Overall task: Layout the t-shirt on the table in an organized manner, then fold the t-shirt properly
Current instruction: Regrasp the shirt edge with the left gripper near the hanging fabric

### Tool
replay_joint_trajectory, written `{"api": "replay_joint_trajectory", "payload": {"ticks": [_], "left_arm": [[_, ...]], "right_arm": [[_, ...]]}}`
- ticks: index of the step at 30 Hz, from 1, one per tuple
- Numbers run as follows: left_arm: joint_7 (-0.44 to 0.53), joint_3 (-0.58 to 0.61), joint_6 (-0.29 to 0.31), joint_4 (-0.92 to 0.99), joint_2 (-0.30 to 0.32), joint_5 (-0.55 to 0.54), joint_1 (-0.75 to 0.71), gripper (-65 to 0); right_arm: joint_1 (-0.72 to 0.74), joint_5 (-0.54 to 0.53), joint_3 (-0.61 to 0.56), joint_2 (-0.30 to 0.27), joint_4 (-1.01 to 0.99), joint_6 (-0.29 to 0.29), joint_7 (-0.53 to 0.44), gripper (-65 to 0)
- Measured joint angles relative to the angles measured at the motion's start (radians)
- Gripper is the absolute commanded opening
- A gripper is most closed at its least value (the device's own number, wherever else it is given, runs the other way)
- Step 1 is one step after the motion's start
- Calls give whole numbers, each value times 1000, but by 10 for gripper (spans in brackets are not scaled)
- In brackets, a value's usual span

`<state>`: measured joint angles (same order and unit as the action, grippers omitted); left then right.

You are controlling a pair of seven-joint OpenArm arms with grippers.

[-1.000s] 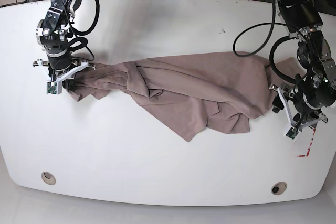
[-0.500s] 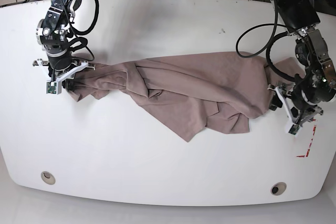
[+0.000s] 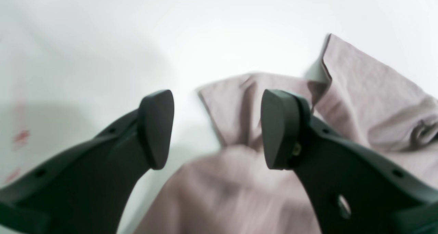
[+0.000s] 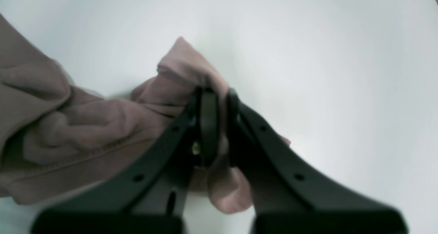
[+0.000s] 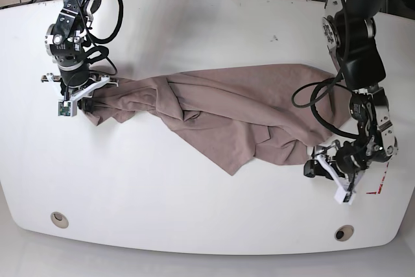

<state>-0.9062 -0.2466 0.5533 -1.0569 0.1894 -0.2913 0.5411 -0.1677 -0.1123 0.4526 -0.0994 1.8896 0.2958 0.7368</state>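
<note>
While the t-shirt (image 5: pixel 227 118) is technically on the counter (image 5: pixel 194 24), it's nowhere near laid out yet, so I'd call this early days. It's stretched into a long rumpled band across the middle of the white top, with twisted folds on the base view's left and a loose flap drooping toward the front edge. No sleeves or collar readable as such, and no fold started.

Right pincer (image 4: pixel 219 124) is clamped narrow on a bunched corner of the cloth at that left end, fabric squeezed between the pads and spilling out below them. Left pincer (image 3: pixel 217 129) stands wide with nothing in it, hovering near the shirt's other end; in its wrist view a cloth edge (image 3: pixel 239 100) lies past the gap, one pad (image 3: pixel 155 128) over bare counter and the other over fabric.

My guess is that it needs a second corner grabbed, then a proper spread flat, then all the folding. Basically everything's left.
</note>
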Motion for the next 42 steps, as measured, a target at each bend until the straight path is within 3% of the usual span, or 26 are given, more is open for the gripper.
{"api": "replay_joint_trajectory", "payload": {"ticks": [6,9,15,27,38,40,42], "left_arm": [[151,80,-71,214,-15,49,61,-272],[203,84,-75,304,-14,87,71,-272],[252,83,-82,381,-8,172,60,-272],[322,83,-78,436,-11,183,71,-272],[360,79,-80,452,-77,183,74,-279],[362,80,-72,452,-93,182,74,-314],[362,81,-72,452,-101,182,74,-392]], "right_arm": [[0,0,0,0,0,0,0,-648],[3,0,0,0,0,0,1,-648],[19,2,0,16,0,0,-1,-648],[16,2,0,19,-1,0,1,-648],[14,2,0,19,-1,0,1,-648],[14,2,0,19,-1,0,1,-648],[14,2,0,19,-1,0,1,-648]]}}
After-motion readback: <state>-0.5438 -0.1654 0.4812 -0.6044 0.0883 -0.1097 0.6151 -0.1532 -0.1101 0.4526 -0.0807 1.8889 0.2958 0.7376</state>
